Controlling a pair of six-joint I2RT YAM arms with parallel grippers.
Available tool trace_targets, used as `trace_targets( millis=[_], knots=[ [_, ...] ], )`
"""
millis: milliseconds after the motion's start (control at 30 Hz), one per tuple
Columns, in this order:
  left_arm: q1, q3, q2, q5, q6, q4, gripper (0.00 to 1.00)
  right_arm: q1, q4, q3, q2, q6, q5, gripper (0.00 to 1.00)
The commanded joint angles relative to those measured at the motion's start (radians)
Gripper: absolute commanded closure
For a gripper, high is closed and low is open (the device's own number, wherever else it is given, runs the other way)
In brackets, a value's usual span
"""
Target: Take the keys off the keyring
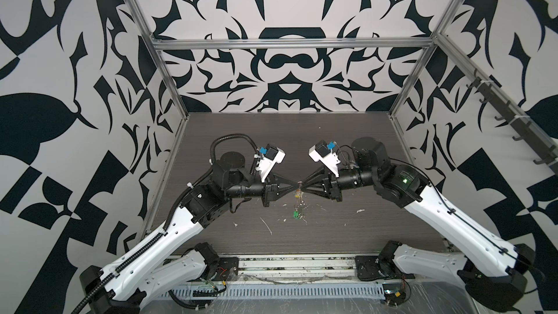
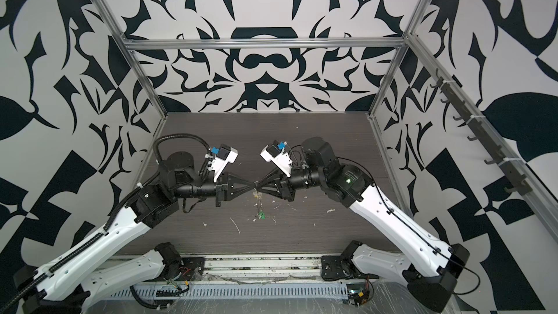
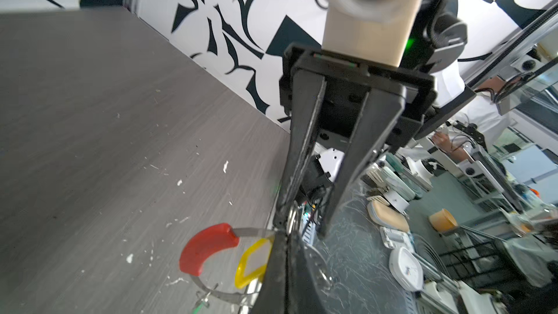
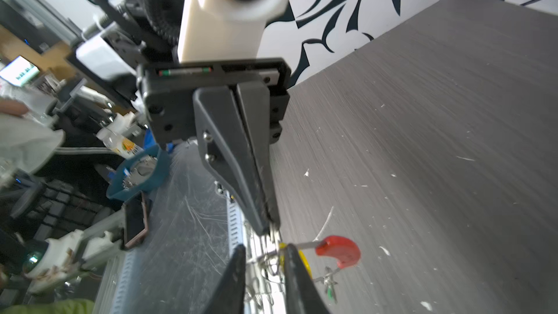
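Two grippers meet tip to tip above the middle of the dark table (image 1: 332,146).

1. Arms: in both top views each one rises from its base at the near edge and leans inward. The wrist links lie level and point at each other, clear of the surface.
2. Left gripper (image 1: 293,185): its jaws are too small for me to read from above. The right wrist view faces it and shows them pressed together, pinching the keyring (image 3: 217,296) by its wire at the very tip.
3. Right gripper (image 4: 265,247): both wrist views show the jaws spread. The wire and small rings sit between them, and I see no grip.
4. Keyring: it hangs from the left tips, mid-table. From above it is only a thin thread. The red sleeve (image 3: 208,247) reads clearly only in the wrist views, on the far arc.
5. Yellow key (image 1: 298,194): it sits on the loop just below the tips. In the right wrist view it is half hidden behind a right finger (image 4: 299,282).
6. Green key (image 1: 296,215): it hangs lowest on the loop. I cannot tell whether it touches the table.
7. White flecks (image 1: 267,226): scattered on the table beneath, nearer than the grippers.
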Motion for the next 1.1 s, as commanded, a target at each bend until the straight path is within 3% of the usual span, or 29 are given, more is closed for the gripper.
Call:
trace_targets(
  millis=[0,167,300,600,1067],
  knots=[
    [-0.02,-0.061,-0.07,-0.166,-0.019,0.168,1.0,0.005,0.287,-0.078,-0.088,0.13,0.054,0.62],
    [-0.034,-0.139,-0.133,-0.272,-0.033,0.304,1.0,0.005,0.622,-0.26,-0.188,0.272,0.236,0.6],
    [-0.045,-0.195,-0.164,-0.323,-0.035,0.419,1.0,0.005,0.771,-0.32,-0.187,0.332,0.313,0.6],
    [-0.054,-0.234,-0.143,-0.348,-0.039,0.591,1.0,0.006,0.955,-0.315,-0.098,0.413,0.26,0.59],
    [-0.062,-0.253,-0.135,-0.384,-0.038,0.64,1.0,0.012,1.063,-0.291,-0.029,0.473,0.202,0.6]
  ],
)
